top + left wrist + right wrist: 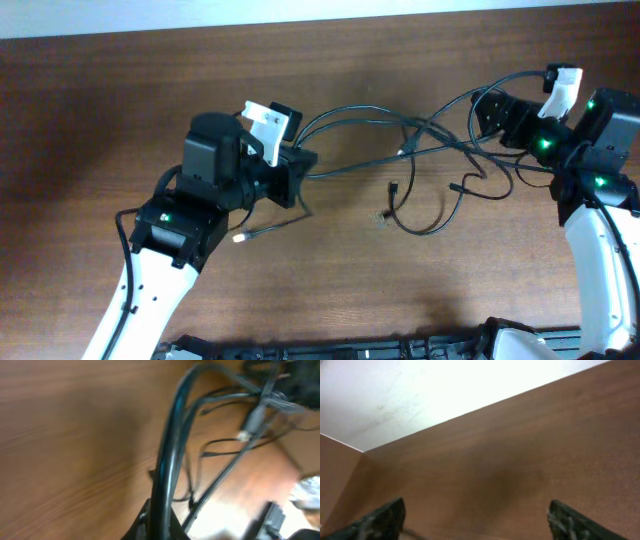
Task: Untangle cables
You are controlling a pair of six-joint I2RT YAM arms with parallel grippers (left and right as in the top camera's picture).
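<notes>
Thin black cables (pixel 420 130) hang tangled above the middle of the wooden table (pixel 120 110), with a loop (pixel 430 222) hanging toward the front. My left gripper (pixel 300 165) is shut on a bundle of them; in the left wrist view the cables (pixel 170 450) rise out of the closed jaws (pixel 161 527). A loose end with a pale plug (pixel 240 237) trails beside the left arm. My right gripper (pixel 487 115) hovers open at the right end of the tangle. Its fingertips (pixel 380 520) stand far apart in the right wrist view, nothing between them.
The table's far edge (pixel 320 20) runs along the top, with a pale surface (pixel 420 390) beyond it. A dark frame (pixel 400 348) lines the front edge. Both white arm links come up from the lower corners.
</notes>
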